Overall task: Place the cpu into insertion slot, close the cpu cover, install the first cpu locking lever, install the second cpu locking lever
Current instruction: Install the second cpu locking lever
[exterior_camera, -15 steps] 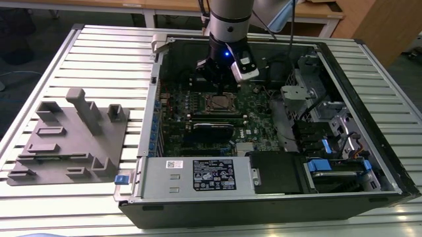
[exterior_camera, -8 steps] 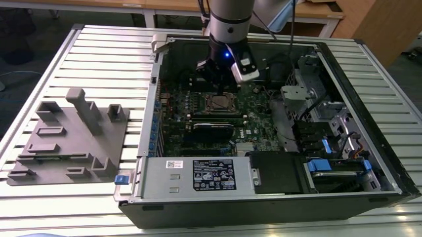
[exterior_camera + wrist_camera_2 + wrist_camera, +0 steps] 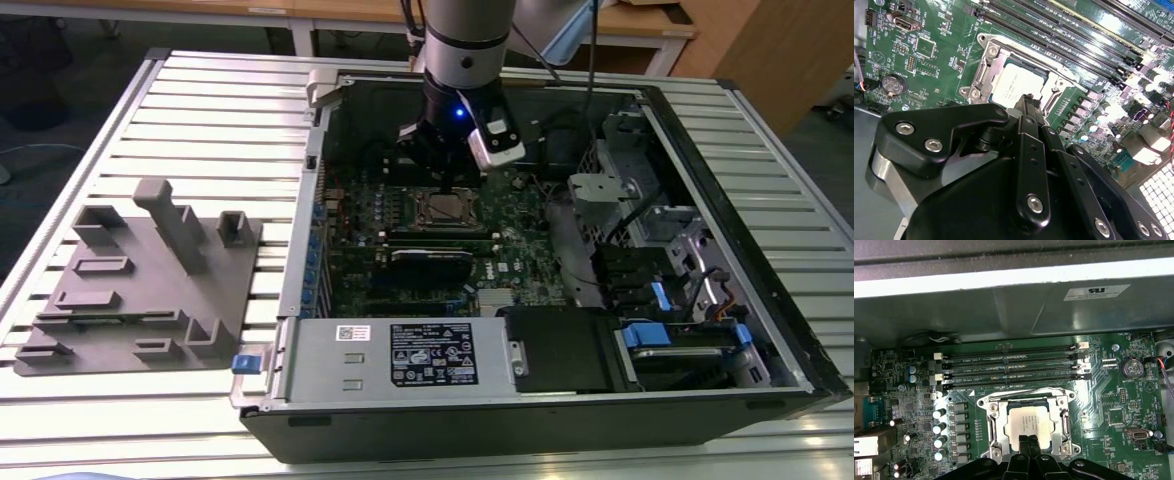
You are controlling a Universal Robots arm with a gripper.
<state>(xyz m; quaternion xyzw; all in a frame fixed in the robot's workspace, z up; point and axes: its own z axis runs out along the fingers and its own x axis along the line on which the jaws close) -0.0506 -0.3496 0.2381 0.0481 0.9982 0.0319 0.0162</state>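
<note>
Inside the open case [image 3: 747,330] on the slatted table [image 3: 200,100], your arm hangs over the green board [image 3: 521,240] with the gripper [image 3: 1028,446] low at the socket. Its fingers [image 3: 1026,107] are pressed together and hold nothing, tips right at the socket's edge. You can see in both wrist views that the cpu [image 3: 1026,422] already lies flat in the slot [image 3: 985,437], and the cover [image 3: 1066,425] is folded down around it, framing the silvery top. A grey fixture [image 3: 140,285] sits outside the case, on the exterior view's left.
</note>
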